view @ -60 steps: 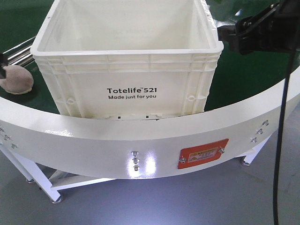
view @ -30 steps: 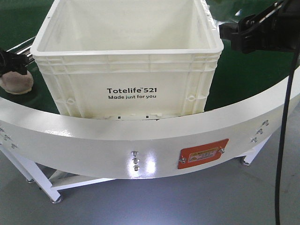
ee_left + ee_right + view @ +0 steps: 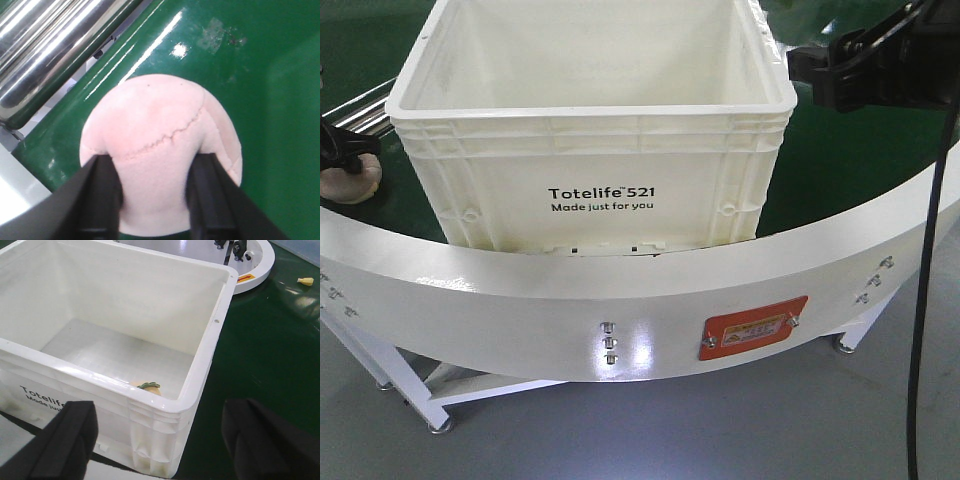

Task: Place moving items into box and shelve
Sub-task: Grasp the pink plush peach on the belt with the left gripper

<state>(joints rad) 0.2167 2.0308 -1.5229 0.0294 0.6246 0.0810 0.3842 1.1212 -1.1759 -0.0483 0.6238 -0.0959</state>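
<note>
A curved white bench (image 3: pixel 620 290) with a glossy green top carries a large white box (image 3: pixel 590 150), open-topped and printed "Totelife 521 Made just for you". The right tool (image 3: pixel 167 437) hangs just beside the box's right rim, its two black fingers spread wide with nothing between them. At the far left, well apart from it, the left tool (image 3: pixel 152 165) is clamped on the pinkish-brown plush fruit (image 3: pixel 160 130). One black finger (image 3: pixel 102 185) presses into each side, and the fruit bulges out beyond the tips. This fruit sits on the green top just left of the box, outside it. Inside the box, a sliver of the pale yellow plush fruit (image 3: pixel 149 387) with its green stem shows above the near wall.
</note>
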